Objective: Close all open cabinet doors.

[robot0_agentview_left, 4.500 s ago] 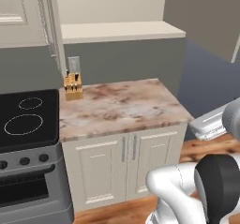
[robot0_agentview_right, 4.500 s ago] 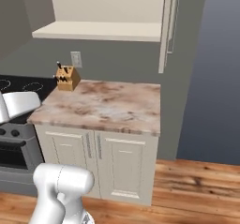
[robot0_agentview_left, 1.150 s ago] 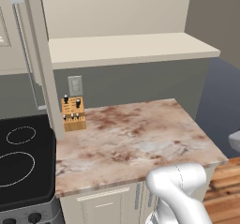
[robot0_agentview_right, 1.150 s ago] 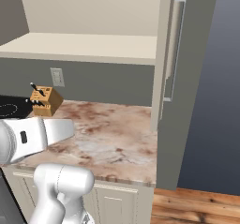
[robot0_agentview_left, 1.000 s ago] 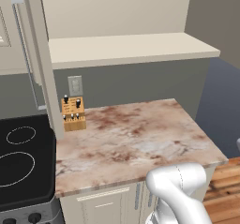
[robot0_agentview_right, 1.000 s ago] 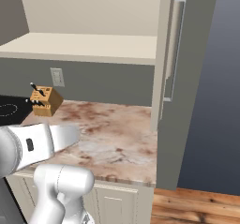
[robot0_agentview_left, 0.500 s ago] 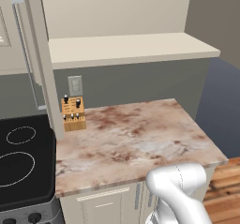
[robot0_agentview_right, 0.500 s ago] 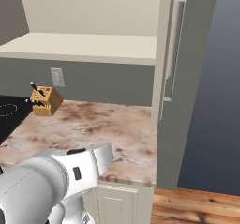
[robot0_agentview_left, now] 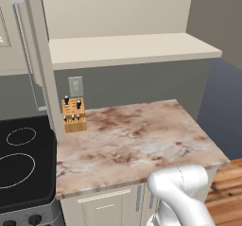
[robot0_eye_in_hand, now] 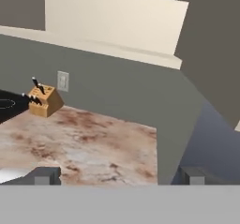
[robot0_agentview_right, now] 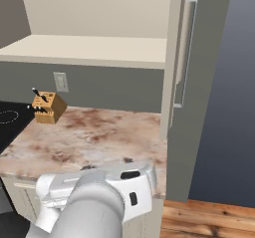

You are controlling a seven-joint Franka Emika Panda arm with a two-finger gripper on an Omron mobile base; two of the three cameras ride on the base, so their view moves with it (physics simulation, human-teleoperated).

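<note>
The wall cabinet stands open above the counter, its cream shelf (robot0_agentview_left: 127,50) bare. Its left cabinet door (robot0_agentview_left: 41,64) swings out toward me, edge-on, with a long grey bar handle (robot0_agentview_left: 24,55) on its far side. The right cabinet door (robot0_agentview_right: 201,82) also hangs open, edge-on, with its bar handle (robot0_agentview_right: 184,53) facing right. In the hand view that door shows as a grey face (robot0_eye_in_hand: 213,40) at the upper right. My gripper (robot0_eye_in_hand: 121,176) is open, its fingertips (robot0_eye_in_hand: 47,175) far apart with nothing between them, raised in front of the counter, at about the height of the doors' lower edges.
A wooden knife block (robot0_agentview_left: 74,114) stands at the back left of the marble counter (robot0_agentview_left: 142,140), under a wall outlet (robot0_agentview_left: 75,85). A black cooktop (robot0_agentview_left: 23,168) lies to the left. My white arm (robot0_agentview_right: 94,202) crosses the counter's front edge. Wooden floor (robot0_agentview_right: 209,217) lies to the right.
Since the oldest frames the cameras have come closer to the wall cabinet. In the last second my arm has swung rightward across the bottom of the right base view. The doors have not moved.
</note>
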